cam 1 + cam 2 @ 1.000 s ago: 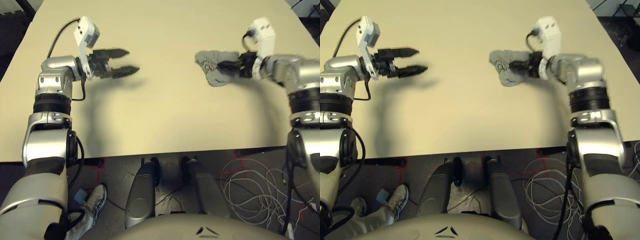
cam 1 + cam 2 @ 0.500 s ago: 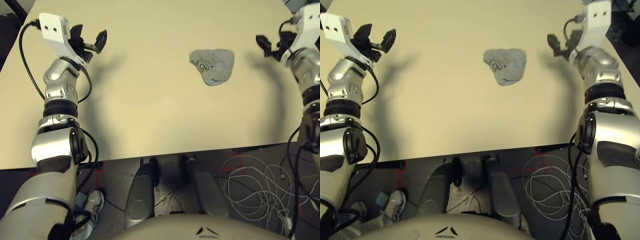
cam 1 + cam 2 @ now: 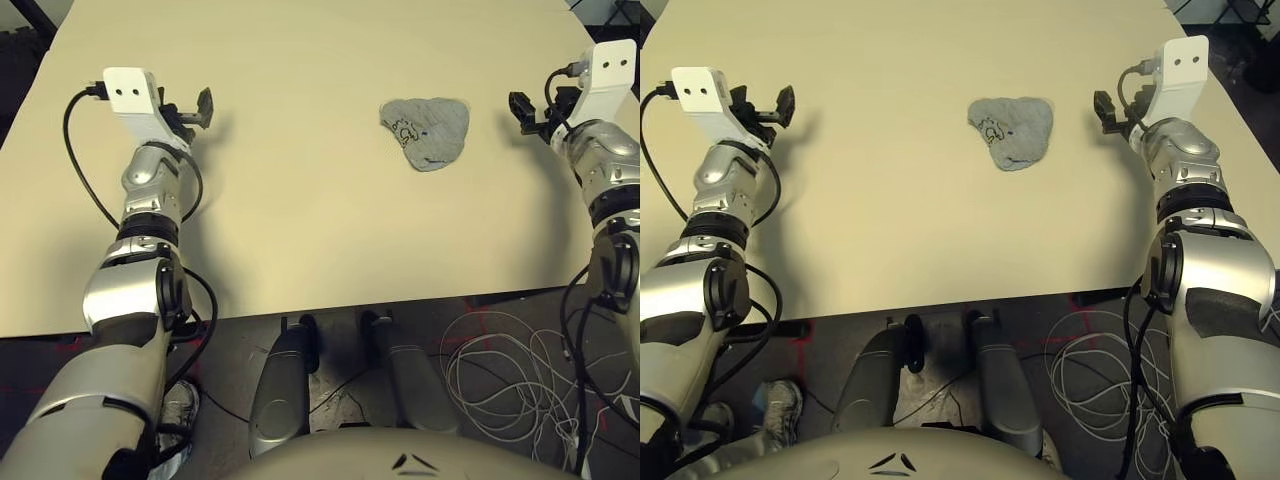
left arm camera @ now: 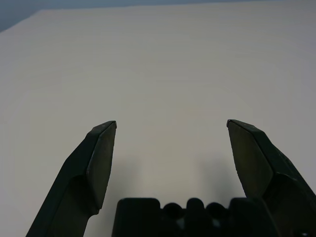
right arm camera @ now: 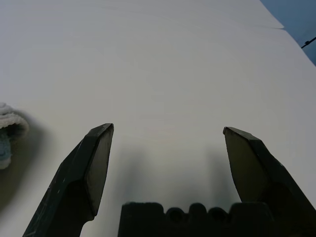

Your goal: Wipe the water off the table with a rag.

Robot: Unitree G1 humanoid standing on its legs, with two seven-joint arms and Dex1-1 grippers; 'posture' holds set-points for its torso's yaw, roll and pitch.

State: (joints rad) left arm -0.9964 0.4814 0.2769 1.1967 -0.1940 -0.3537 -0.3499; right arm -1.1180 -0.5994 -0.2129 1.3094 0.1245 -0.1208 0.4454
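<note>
Where table [image 3: 300, 220] clears, rag [image 3: 428, 134] lies.

The rag [image 3: 428, 134] lies flat on the table [image 3: 300, 220], right of the middle, between the two grippers, nearer the right one [image 5: 168, 131] and touching neither. The left gripper [image 4: 172, 122] hovers over the table's left part, well apart from the rag. On the floor, before the table's near edge and to the right, lies a tangle of cables [image 3: 520, 380]
</note>
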